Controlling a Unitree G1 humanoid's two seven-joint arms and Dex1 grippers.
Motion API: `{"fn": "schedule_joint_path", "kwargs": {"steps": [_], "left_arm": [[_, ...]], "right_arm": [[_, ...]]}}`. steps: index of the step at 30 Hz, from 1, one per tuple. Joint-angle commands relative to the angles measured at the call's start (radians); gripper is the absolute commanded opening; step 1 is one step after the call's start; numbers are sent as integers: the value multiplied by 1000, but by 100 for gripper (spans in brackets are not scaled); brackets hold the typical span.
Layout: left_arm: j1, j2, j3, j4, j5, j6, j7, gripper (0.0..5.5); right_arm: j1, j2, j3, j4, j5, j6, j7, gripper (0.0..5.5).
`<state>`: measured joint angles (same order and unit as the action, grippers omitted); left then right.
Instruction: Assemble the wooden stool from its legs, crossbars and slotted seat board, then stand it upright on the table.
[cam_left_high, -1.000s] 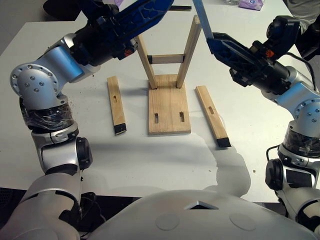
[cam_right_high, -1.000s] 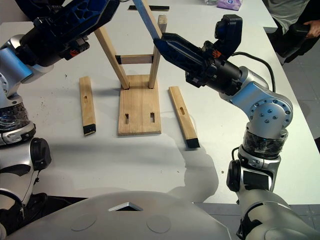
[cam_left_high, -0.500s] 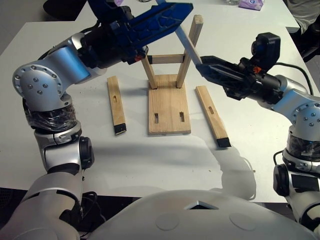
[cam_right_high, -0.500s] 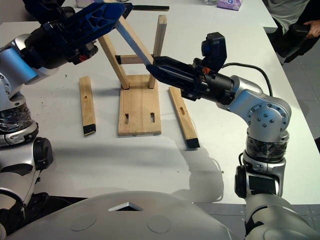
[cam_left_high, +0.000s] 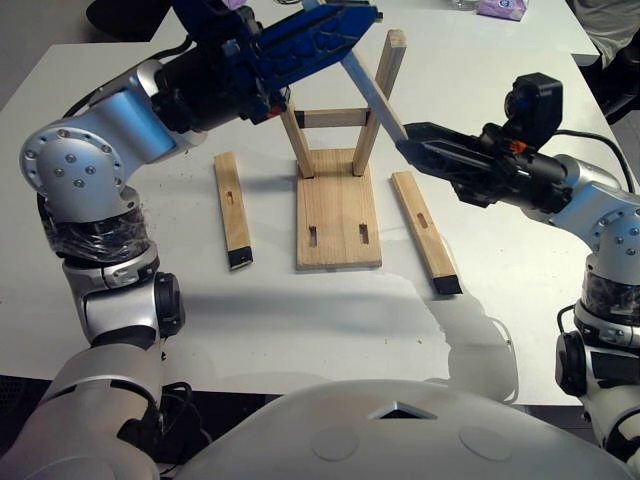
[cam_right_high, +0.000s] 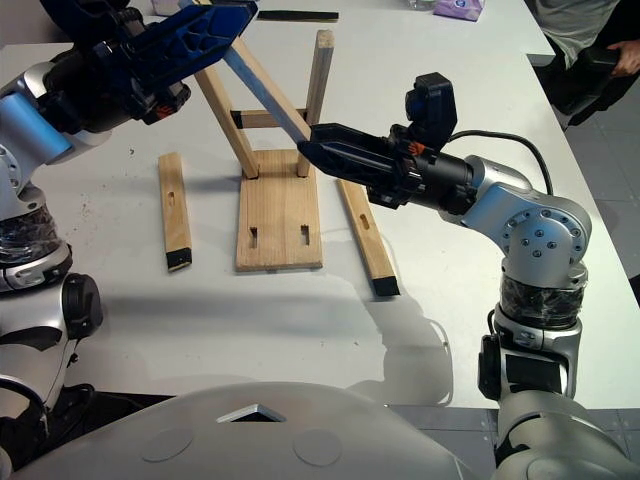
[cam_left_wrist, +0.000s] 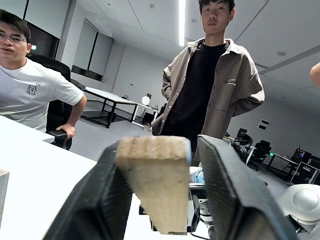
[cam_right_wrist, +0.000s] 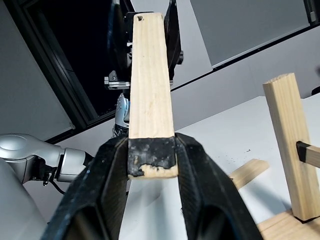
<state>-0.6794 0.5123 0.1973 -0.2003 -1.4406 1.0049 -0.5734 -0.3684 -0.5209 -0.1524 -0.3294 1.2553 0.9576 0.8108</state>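
Left eye view has the stool maybe half built, going by what's on the tabletop (cam_left_high: 280, 310). The seat board (cam_left_high: 338, 215) lies flat, and two legs (cam_left_high: 378, 100) stand up out of its far end with a crossbar (cam_left_high: 335, 118) joining them. The two slots at the near end have nothing in them. One loose leg (cam_left_high: 232, 210) lies just left of the board and another loose leg (cam_left_high: 425, 230) just right of it, both flat and touching nothing else. The action is up in the air: a wooden bar (cam_left_high: 372, 95) hangs at a slant above the standing legs, held only at its lower end. The left gripper (cam_left_high: 355, 30) has its jaws closing on the plain top end, and the right gripper (cam_left_high: 405, 138) has its jaws clamped on the black-tipped lower end. My guess is that's the second crossbar. So what's left looks like joining it to the loose legs, pushing them into the free slots, then flipping the whole thing onto its feet.
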Motion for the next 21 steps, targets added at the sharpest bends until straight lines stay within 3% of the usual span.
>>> {"fn": "schedule_joint_path", "kwargs": {"steps": [1, 9, 14, 21], "left_arm": [[37, 21, 12, -37, 25, -8, -27, 134], [105, 30, 38, -77, 28, -44, -17, 133], [105, 25, 40, -70, 44, -70, -3, 133], [112, 28, 43, -62, 97, -95, -15, 131]], "right_arm": [[-37, -19, -12, 33, 16, 20, -7, 131], [-74, -11, -24, 84, 24, 38, -15, 131], [-46, 14, -5, 62, -121, -83, -9, 131], [51, -13, 33, 20, -280, -191, 30, 257]]}}
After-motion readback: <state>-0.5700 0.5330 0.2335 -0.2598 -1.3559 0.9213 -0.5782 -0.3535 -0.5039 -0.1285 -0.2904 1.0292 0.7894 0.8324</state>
